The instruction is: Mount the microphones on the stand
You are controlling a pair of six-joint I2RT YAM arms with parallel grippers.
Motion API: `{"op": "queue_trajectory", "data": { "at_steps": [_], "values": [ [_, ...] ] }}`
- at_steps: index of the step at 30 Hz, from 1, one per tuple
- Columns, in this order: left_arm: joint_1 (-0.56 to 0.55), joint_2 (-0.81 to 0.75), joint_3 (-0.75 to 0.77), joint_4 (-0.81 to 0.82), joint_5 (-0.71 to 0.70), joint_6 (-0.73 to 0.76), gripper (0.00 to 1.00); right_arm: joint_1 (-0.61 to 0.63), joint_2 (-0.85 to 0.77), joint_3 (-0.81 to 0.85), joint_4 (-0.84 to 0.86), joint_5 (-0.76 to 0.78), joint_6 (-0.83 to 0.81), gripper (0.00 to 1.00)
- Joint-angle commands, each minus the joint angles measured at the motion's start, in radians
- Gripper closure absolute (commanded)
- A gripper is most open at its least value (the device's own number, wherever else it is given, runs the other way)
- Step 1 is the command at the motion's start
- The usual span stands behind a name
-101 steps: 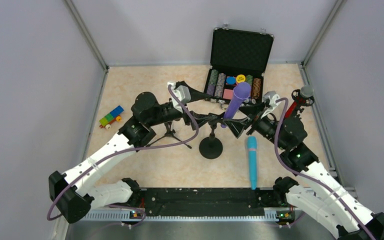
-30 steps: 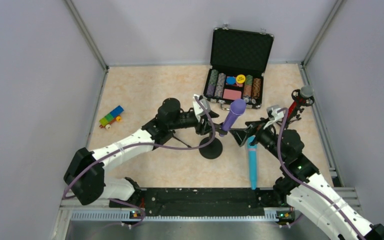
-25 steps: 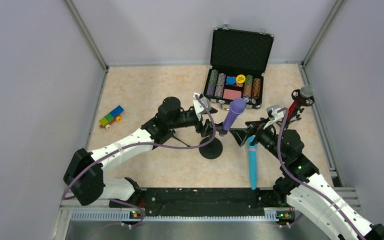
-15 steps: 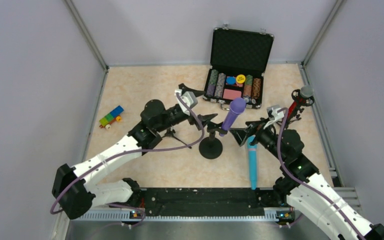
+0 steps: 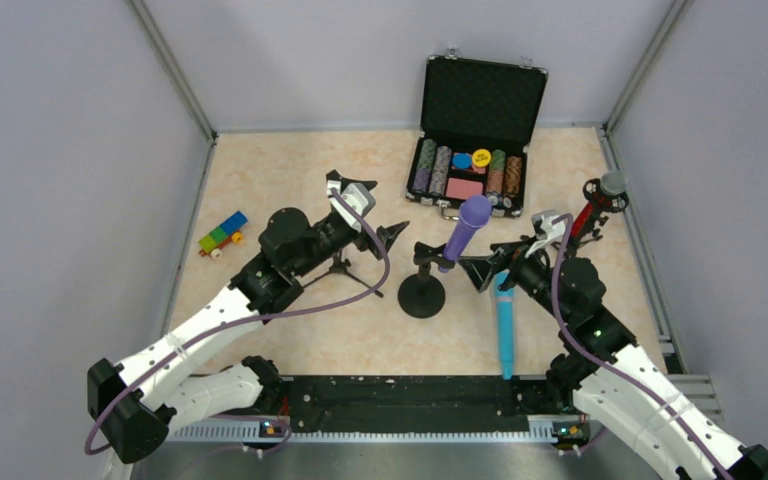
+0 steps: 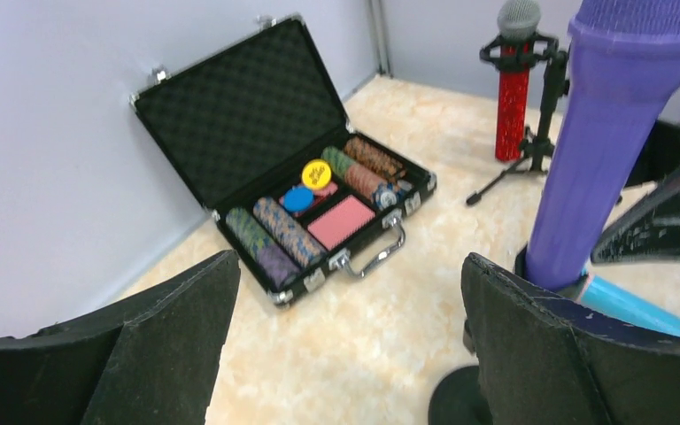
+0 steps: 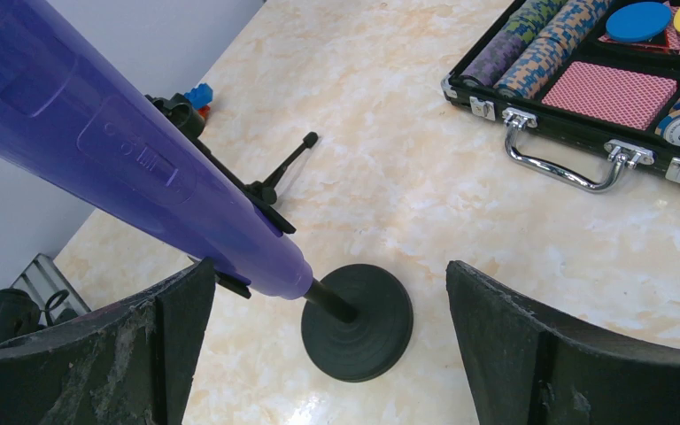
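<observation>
L: my left gripper (image 6: 345,274) gapes empty | R: my right gripper (image 7: 329,270) too, jaws wide | purple microphone (image 5: 465,232) sits tilted in the round-base stand (image 5: 421,296) | teal microphone (image 5: 503,325) lies flat, near-right of that base | likely light, rigid, slick, prone to roll; I'd pinch mid-barrel

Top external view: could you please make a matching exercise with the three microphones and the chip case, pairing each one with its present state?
1. purple microphone
2. teal microphone
3. red microphone
4. chip case

A. lying flat on the table
B. tilted in the round-base stand
C. open
D. upright in a tripod stand

Pairs: 1-B, 2-A, 3-D, 4-C
</observation>
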Motion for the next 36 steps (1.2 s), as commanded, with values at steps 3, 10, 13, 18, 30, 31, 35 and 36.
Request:
{"op": "queue_trajectory", "data": {
  "at_steps": [3, 10, 13, 18, 30, 31, 35, 36],
  "values": [
    [0.004, -0.075, -0.070, -0.150, -0.007, -0.028, 0.01, 0.011, 0.011, 0.002, 0.016, 0.010, -0.001, 0.01],
    [0.004, -0.169, -0.184, -0.211, 0.106, -0.040, 0.01, 0.011, 0.039, -0.004, 0.043, 0.021, -0.002, 0.01],
    [0.004, -0.184, -0.213, -0.220, 0.160, -0.022, 0.01, 0.011, 0.058, 0.000, 0.053, 0.021, -0.007, 0.01],
    [0.004, -0.142, -0.212, -0.263, 0.271, -0.019, 0.01, 0.011, 0.083, 0.001, 0.076, 0.018, -0.007, 0.01],
    [0.004, 0.012, -0.319, 0.042, 0.332, -0.135, 0.02, 0.012, 0.086, -0.003, 0.070, 0.031, -0.007, 0.01],
    [0.004, 0.023, -0.337, 0.090, 0.325, -0.145, 0.03, 0.011, 0.085, -0.001, 0.065, 0.033, -0.009, 0.01],
    [0.003, 0.047, -0.392, 0.213, 0.298, -0.144, 0.02, 0.011, 0.064, -0.011, 0.052, 0.057, -0.011, 0.01],
    [0.002, 0.056, -0.405, 0.246, 0.286, -0.142, 0.01, 0.011, 0.055, -0.018, 0.052, 0.065, -0.011, 0.01]
  ]
}}
